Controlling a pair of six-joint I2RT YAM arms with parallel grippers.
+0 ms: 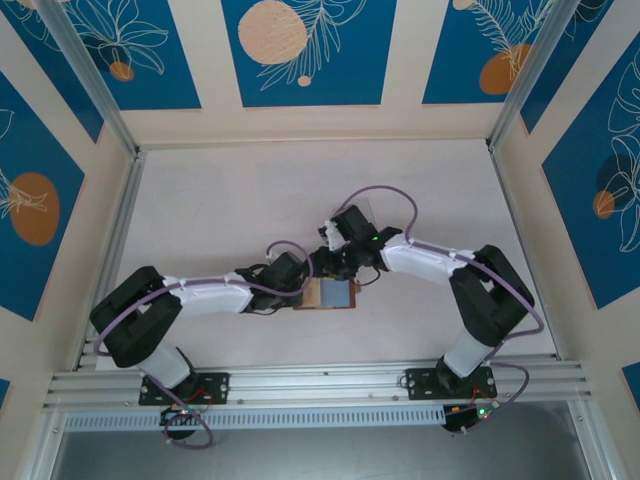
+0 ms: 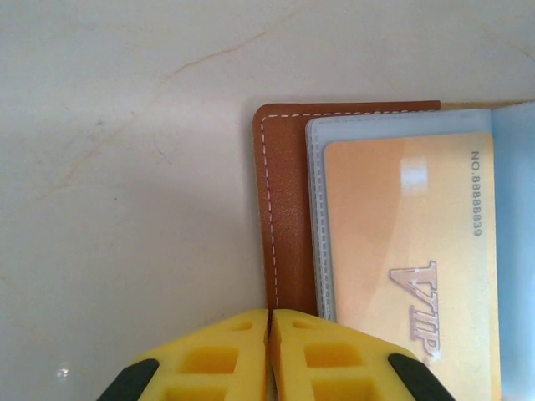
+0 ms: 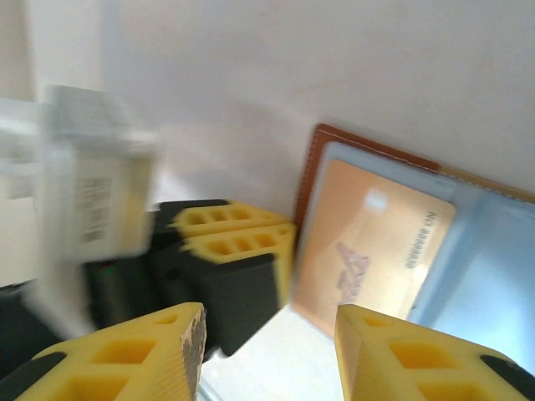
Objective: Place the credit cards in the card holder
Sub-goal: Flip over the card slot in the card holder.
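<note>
The card holder [image 1: 328, 294] lies open on the table, its brown leather [image 2: 284, 209] outside and grey-blue pockets inside. A tan credit card [image 2: 401, 242] marked VIP sits in its left clear sleeve, and it also appears in the right wrist view [image 3: 368, 242]. My left gripper [image 2: 269, 322] is shut, with its tips resting at the holder's left edge and nothing visibly between them. My right gripper [image 3: 267, 330] hangs open well above the table beside the holder [image 3: 308, 171], facing the left gripper's fingers [image 3: 238, 238]. From above, both grippers [image 1: 303, 287] [image 1: 345, 270] meet at the holder.
A blurred part of my left arm is at the left of the right wrist view, close to the right gripper. Pale bare table [image 1: 230, 200] extends around the holder, bounded by aluminium rails [image 1: 310, 380] and patterned walls.
</note>
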